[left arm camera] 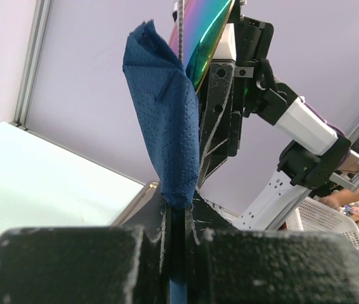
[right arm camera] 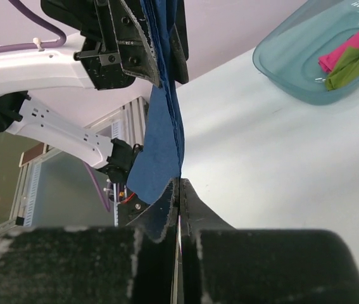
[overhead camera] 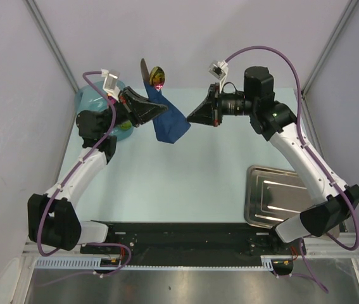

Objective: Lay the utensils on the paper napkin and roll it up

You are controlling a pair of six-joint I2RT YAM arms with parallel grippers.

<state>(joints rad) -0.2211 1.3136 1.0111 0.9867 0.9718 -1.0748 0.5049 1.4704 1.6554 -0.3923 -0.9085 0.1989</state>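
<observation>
The navy paper napkin (overhead camera: 171,125) is held up in the air, loosely wrapped round the utensils (overhead camera: 157,76), whose shiny iridescent ends stick out at its far end. In the left wrist view the napkin (left arm camera: 166,120) rises from my left gripper (left arm camera: 180,204), with an iridescent utensil (left arm camera: 206,31) behind it. My left gripper (overhead camera: 161,111) is shut on the napkin bundle. My right gripper (overhead camera: 190,118) faces it, shut, with its tips at the napkin's right edge (right arm camera: 160,145). In the right wrist view the right gripper (right arm camera: 179,183) appears to pinch that edge.
A pale teal tub (overhead camera: 94,95) stands at the back left, behind the left arm. It holds pink (right arm camera: 347,47) and lime-green (right arm camera: 350,66) pieces. A steel tray (overhead camera: 274,196) lies at the near right beside the right arm.
</observation>
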